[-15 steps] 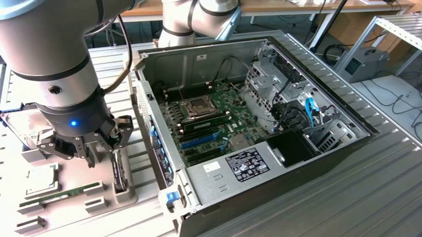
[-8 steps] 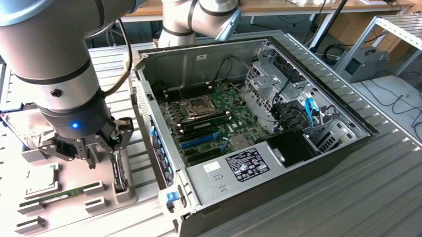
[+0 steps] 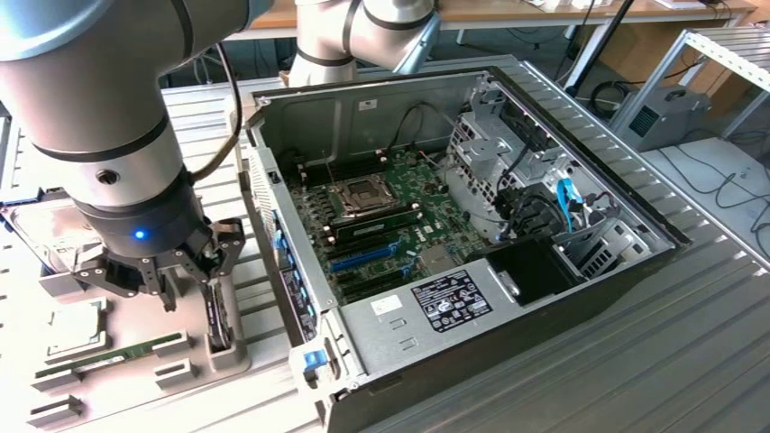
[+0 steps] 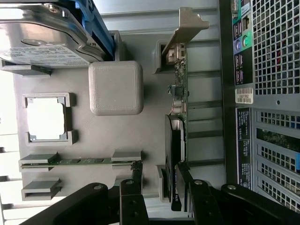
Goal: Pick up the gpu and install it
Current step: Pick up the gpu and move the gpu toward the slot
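Black fingers (image 4: 131,197) of the gripper (image 4: 158,180) are spread wide, straddling the gpu (image 4: 172,140) without pinching it. The card stands on edge in its slot in the grey parts tray (image 4: 93,136). Just beside the tray lies the open computer case (image 3: 361,113). Judging from this, both pickup and installation remain.

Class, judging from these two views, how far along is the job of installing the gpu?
Done: the open hand is at the gpu, with fingers either side of the card's end. In hand: nothing is gripped; the gpu stands on edge in the grey holder beside the case. Left: the gpu is not yet lifted or seated, and the blue slot looks empty.
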`<state>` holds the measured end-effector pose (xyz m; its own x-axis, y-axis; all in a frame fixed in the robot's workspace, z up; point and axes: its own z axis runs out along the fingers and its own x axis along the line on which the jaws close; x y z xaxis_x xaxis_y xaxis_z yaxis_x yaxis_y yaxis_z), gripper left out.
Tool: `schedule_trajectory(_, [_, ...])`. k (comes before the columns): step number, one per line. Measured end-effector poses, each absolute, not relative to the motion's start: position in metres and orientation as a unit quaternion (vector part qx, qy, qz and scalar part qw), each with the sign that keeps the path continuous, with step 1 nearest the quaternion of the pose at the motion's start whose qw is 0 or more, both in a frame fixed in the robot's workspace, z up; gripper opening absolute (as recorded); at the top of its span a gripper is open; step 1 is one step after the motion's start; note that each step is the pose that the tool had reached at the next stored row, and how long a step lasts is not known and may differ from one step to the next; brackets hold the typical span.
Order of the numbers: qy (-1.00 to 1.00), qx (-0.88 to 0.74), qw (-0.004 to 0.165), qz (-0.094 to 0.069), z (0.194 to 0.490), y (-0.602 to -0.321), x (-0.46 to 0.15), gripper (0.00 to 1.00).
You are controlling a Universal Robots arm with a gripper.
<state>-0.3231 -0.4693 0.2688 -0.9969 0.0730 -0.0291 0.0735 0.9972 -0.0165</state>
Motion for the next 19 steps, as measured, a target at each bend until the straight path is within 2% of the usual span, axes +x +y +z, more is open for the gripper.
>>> schedule_trajectory(19, [0.999, 0.036, 0.014, -0.012, 0.257, -0.469, -0.323, 0.42])
